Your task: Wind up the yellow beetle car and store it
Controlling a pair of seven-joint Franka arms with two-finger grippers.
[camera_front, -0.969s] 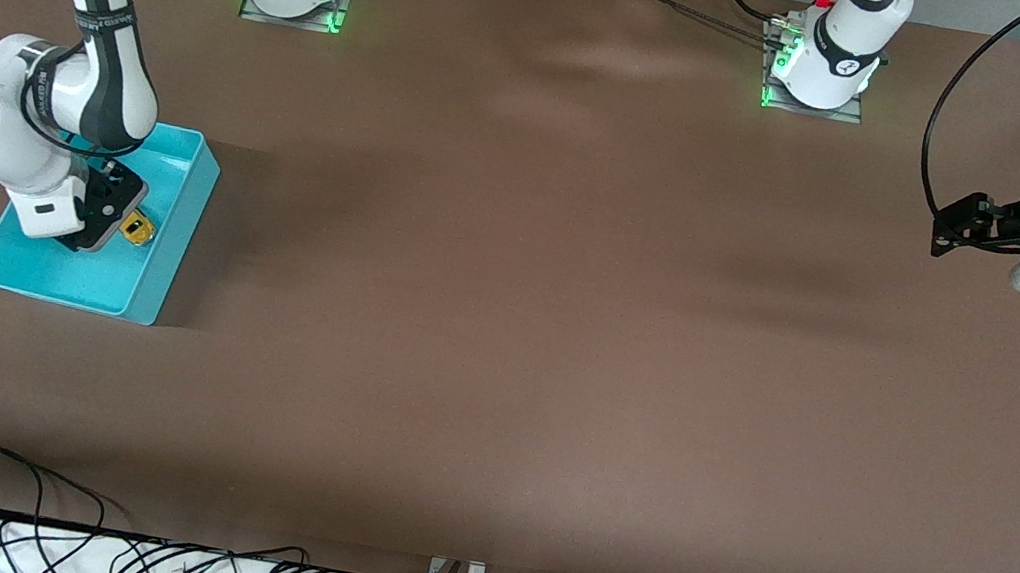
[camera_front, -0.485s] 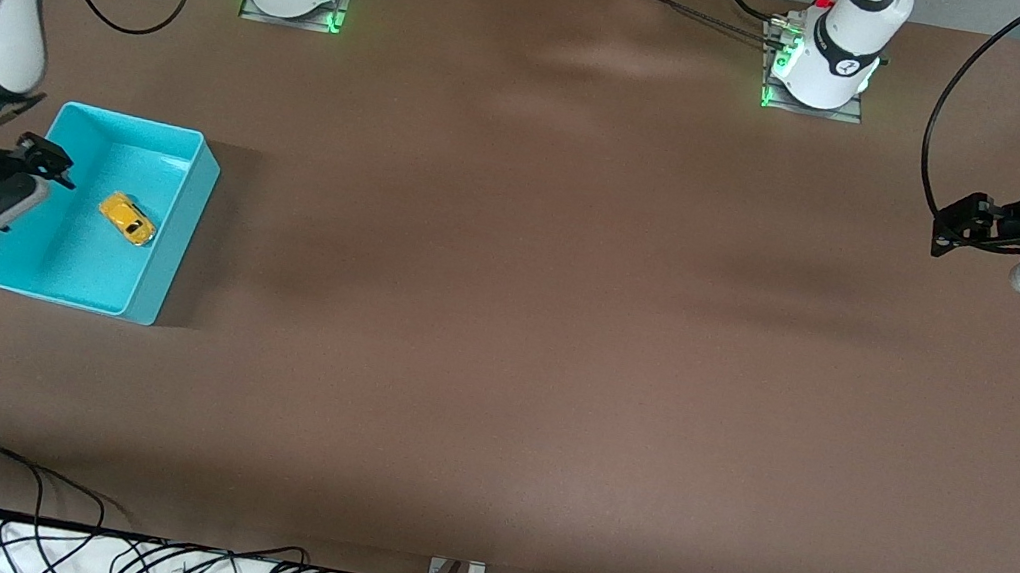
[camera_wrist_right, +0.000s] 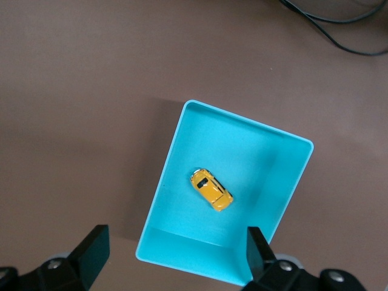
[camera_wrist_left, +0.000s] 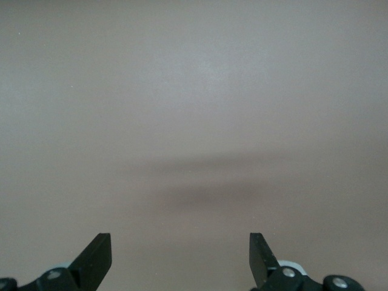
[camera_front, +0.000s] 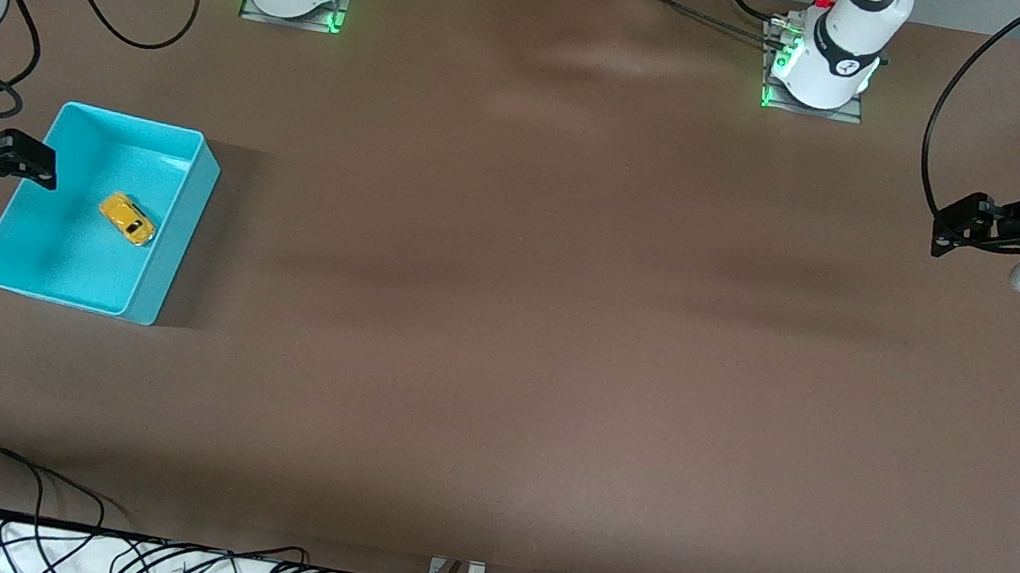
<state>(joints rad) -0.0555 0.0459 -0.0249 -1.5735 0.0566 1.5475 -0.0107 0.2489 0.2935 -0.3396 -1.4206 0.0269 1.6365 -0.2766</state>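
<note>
Since the yellow beetle car [camera_front: 126, 218] lies on its wheels in the turquoise bin [camera_front: 168, 276] at the right arm's end of the table [camera_front: 514, 328], the storing looks done. Judged by its looks the car is a small, light, rigid toy with a smooth rounded shell — likely slippery on top, so the flat flanks just above the wheels seem the safest place to pinch it, across its width. It sits apart from all four walls, somewhat toward the wall facing the table's middle, its nose slanted toward a corner. The right gripper [camera_front: 33, 163] hangs above the bin's outer rim, fingers spread and empty; its wrist view looks straight down on the car [camera_wrist_right: 211, 190] inside the bin [camera_wrist_right: 176, 139]. At the left arm's end of the table, well apart from everything, the left gripper [camera_front: 945, 230] waits over bare tabletop, fingers likewise spread with nothing between them. No brand or writing can be read on car or bin — only small marks on the arm bases, too small to make out.
</note>
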